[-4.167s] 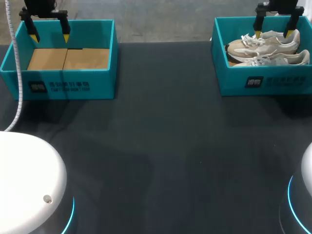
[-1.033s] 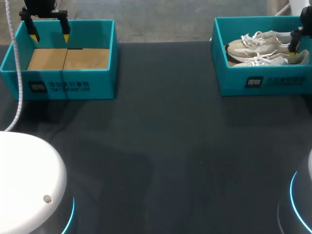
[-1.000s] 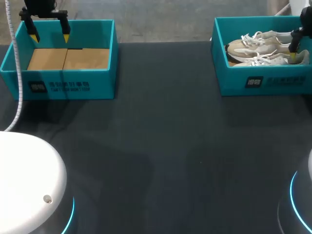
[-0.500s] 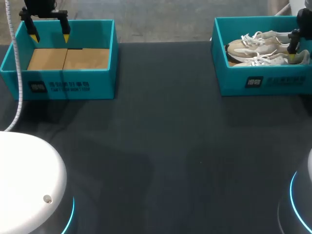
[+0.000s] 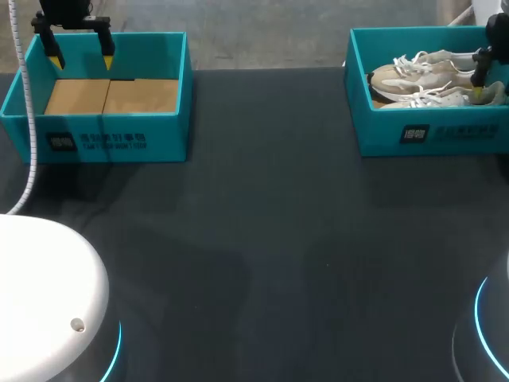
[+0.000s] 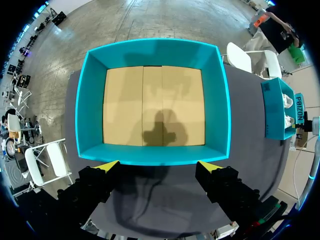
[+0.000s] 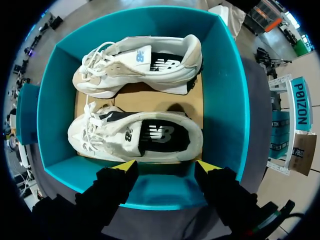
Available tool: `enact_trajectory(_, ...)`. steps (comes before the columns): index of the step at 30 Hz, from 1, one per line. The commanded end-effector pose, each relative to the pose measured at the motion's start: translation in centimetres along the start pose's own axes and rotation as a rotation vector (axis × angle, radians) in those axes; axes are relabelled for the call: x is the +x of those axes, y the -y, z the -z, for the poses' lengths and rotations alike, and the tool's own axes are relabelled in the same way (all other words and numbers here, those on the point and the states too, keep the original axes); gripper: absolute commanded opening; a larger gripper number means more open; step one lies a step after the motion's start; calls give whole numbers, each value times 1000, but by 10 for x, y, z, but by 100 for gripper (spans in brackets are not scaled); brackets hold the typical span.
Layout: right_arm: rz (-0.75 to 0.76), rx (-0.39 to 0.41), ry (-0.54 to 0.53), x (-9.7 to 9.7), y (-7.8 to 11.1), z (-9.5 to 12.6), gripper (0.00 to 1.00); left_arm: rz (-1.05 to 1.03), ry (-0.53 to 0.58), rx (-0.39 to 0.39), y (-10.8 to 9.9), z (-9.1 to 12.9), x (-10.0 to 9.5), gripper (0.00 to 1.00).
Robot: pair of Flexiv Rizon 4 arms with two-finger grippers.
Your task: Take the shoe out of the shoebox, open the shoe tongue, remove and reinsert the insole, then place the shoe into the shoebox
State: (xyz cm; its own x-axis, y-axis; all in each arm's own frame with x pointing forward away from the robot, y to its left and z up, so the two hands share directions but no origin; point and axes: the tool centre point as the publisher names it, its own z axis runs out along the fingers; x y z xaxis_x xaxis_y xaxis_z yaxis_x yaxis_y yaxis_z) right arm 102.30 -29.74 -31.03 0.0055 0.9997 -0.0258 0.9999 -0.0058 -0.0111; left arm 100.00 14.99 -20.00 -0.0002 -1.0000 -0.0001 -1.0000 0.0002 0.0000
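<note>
Two arms are hanging over separate teal shoeboxes on the dark counter (image 5: 262, 239). The left arm (image 5: 67, 9) is holding its jaws pointed straight down above the near side of the left shoebox (image 5: 95, 139). These jaws are standing released, with the yellow fingertips (image 6: 106, 165) spread wide and nothing between them. Ahead of them the box is showing only its cardboard floor (image 6: 152, 105).

The right arm (image 5: 497, 32) is reaching down into the right shoebox (image 5: 429, 131). Its jaws are closing, the fingertips (image 7: 126, 165) hovering at the box wall. The nearer shoe (image 7: 135, 135) is sitting upright on its sole just ahead of them, its opening facing up. The second shoe (image 7: 140, 65) is lying beyond the first, further ahead of the jaws.

Both shoes are pale with white laces, each carrying a logo on its tongue and on the insole. Each box is carrying a dark printed label (image 5: 415, 134) on its front wall.
</note>
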Motion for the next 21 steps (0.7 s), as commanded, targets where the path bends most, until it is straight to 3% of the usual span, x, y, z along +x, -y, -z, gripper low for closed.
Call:
enact_trajectory(1,2,14,-5,-2,-6,-5,69,0,0,0,0,0,0,100)
enact_trajectory(16,17,42,-31,-13,-14,-23,58,0,0,0,0,0,0,100)
enact_trajectory(21,23,58,-29,-13,-19,-29,70,0,0,0,0,0,0,100)
